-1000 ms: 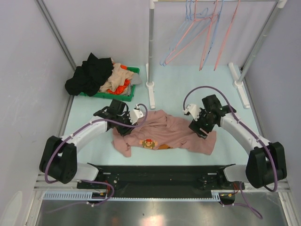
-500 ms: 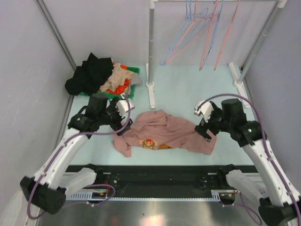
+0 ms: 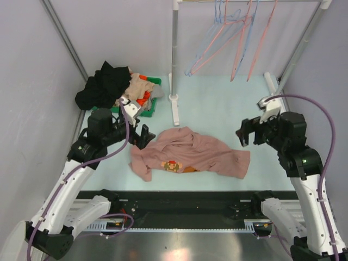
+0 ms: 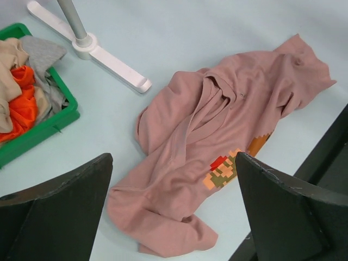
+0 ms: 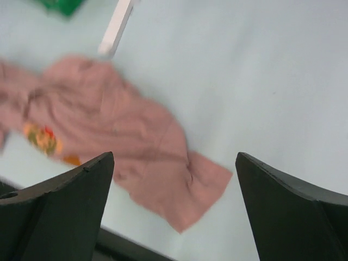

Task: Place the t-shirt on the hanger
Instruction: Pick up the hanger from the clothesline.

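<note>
The left gripper (image 3: pixel 144 137) has its jaws spread wide with nothing between them. It hangs above the bench (image 3: pixel 217 103) just off the left edge of the t-shirt (image 3: pixel 196 155), clear of the cloth. Seen from its own wrist, the two dark fingers (image 4: pixel 60 206) frame the shirt lying below.

The right gripper (image 3: pixel 247 133) is likewise wide open and empty. It is held up in the air beside the shirt's right end, not touching it. Its wrist view is blurred, but the pink cloth shows underneath, between the fingers.

The t-shirt lies crumpled on the bench between the two arms, close to the near edge. It is bunched and folded over itself, with the little red-orange pixel figure (image 4: pixel 222 173) facing up on its near-left part. One corner trails off toward the right.

Further back, left of the shirt, a green bin (image 4: pixel 49 130) holds beige and orange clothes (image 3: pixel 136 92). A black garment (image 3: pixel 100 87) is heaped over its left side. Behind the shirt stands the white post (image 3: pixel 174 54) of a clothes rack, its foot on the bench.

The hanger (image 3: pixel 217 46) hangs from the rack's rail at the back right, among other pink and light-blue ones, well apart from the shirt.
</note>
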`<state>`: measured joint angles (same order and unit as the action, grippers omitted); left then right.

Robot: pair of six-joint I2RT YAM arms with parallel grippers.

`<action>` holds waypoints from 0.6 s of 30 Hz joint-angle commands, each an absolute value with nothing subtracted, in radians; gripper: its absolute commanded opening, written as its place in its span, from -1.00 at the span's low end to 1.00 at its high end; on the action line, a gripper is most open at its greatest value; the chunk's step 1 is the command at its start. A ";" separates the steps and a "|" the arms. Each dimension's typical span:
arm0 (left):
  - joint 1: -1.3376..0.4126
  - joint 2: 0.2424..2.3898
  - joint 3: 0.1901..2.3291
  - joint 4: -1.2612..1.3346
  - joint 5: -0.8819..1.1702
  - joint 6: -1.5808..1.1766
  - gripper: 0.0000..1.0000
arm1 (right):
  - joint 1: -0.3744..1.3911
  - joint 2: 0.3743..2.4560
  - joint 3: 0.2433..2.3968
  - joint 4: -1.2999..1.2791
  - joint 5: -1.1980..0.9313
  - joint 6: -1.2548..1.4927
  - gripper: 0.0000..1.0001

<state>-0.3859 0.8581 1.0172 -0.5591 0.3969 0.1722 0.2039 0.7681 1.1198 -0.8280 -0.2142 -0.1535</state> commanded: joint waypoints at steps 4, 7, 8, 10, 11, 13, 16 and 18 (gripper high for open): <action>-0.380 0.867 1.109 -0.483 0.414 0.034 1.00 | 0.008 0.886 1.278 -0.391 -0.178 0.295 0.99; -0.380 0.868 1.144 -0.528 0.390 0.081 1.00 | -0.078 1.019 1.362 -0.324 -0.271 0.362 0.93; -0.380 0.864 1.150 -0.532 0.370 0.092 1.00 | -0.089 1.043 1.374 -0.290 -0.275 0.364 0.91; -0.380 0.851 1.164 -0.546 0.309 0.126 0.99 | -0.129 1.110 1.397 -0.240 -0.281 0.364 0.89; -0.374 0.848 1.166 -0.548 0.298 0.133 1.00 | -0.141 1.130 1.410 -0.191 -0.307 0.362 0.89; -0.361 0.839 1.163 -0.546 0.284 0.140 0.99 | -0.159 1.181 1.458 -0.167 -0.321 0.359 0.88; -0.354 0.844 1.140 -0.537 0.282 0.155 1.00 | -0.167 1.259 1.502 -0.103 -0.371 0.362 0.83; -0.354 0.853 1.126 -0.525 0.287 0.158 1.00 | -0.167 1.304 1.520 -0.091 -0.393 0.370 0.79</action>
<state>-0.3626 0.8455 1.1278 -0.5472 0.3080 0.1261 -0.1623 1.2663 1.4372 -0.2302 -0.3176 0.3386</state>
